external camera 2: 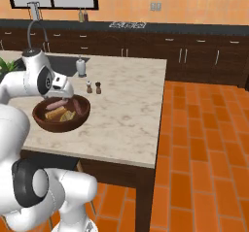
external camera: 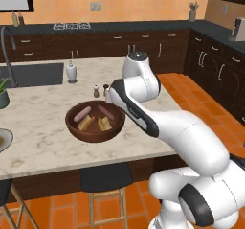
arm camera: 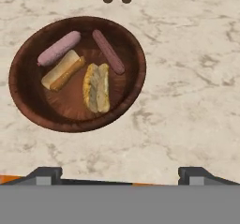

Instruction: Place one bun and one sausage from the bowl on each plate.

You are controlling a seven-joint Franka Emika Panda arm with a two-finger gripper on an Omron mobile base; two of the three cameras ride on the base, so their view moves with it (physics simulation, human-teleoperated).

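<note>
Bowl (arm camera: pixel 131 45) holding two sausages, two buns, gripper (arm camera: pixel 120 174) spread wide

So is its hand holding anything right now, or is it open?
Hand: open and holding nothing, its two fingertips set wide apart above the marble counter, near the wooden bowl.

Marble-topped island counter (external camera: pixel 43 122) carries it all: the dark wooden bowl (external camera: pixel 94 122) sits near the front edge, and just behind it a pair of small shakers (external camera: pixel 100 90) stand side by side. Further back a white soap dispenser (external camera: pixel 71 72) stands beside the sunken sink (external camera: pixel 33 74). A plate's rim (external camera: pixel 5 139) pokes in at the far left edge.
</note>
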